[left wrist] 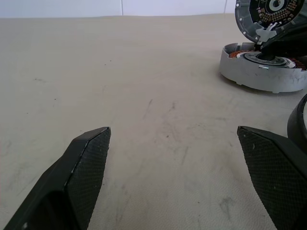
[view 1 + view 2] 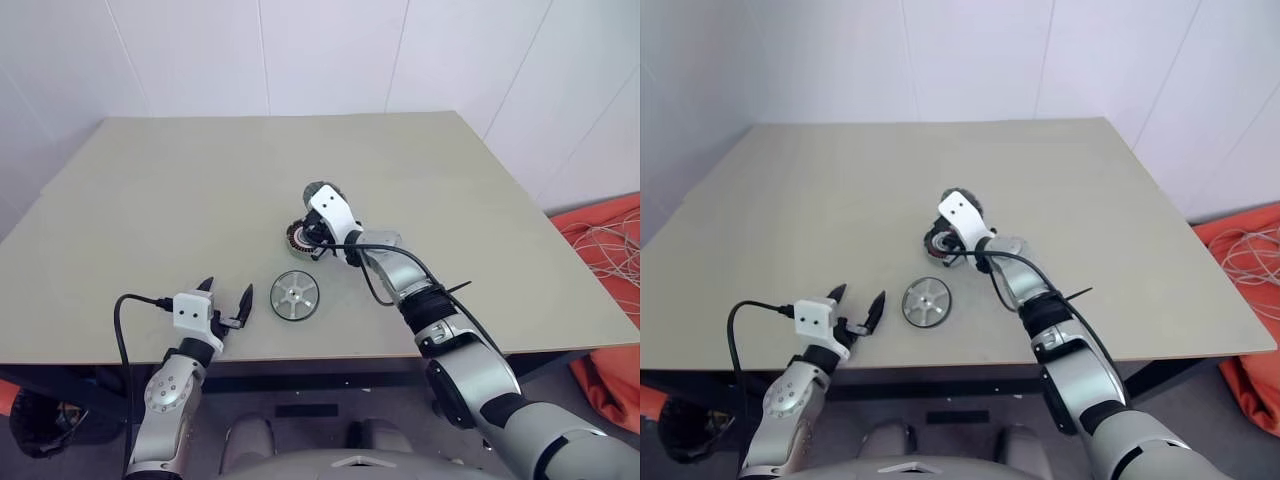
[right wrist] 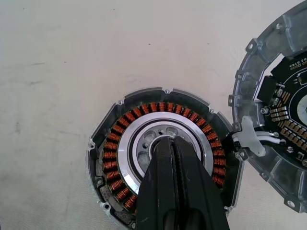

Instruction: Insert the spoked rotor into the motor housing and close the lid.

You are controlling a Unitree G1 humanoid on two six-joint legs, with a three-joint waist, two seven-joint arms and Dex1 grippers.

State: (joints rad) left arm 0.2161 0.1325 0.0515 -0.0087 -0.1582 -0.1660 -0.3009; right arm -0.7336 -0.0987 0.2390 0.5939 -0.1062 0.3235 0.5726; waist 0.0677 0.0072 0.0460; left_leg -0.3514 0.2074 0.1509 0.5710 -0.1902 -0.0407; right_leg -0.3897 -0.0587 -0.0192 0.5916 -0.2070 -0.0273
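The round grey motor housing (image 3: 163, 165) with its ring of copper-brown windings lies near the centre of the beige table (image 2: 180, 200). The right gripper (image 3: 175, 143), fingers pressed together, has its tips over the housing's silver centre. The grey lid (image 3: 273, 105) stands raised at the housing's 2 o'clock. The six-spoked silver rotor (image 2: 296, 296) lies flat at the housing's 6 o'clock, apart from it. The left gripper (image 2: 227, 301), fingers spread and holding nothing, rests at the rotor's 9 o'clock.

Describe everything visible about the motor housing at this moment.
The housing is a round, shallow grey metal cup lying flat on the table, open side up. A ring of copper-orange windings circles a silver centre with holes. The lid stands tilted open, joined at its edge. The right gripper, shut, has its tips at the silver centre. The rotor lies apart, nearer the robot.
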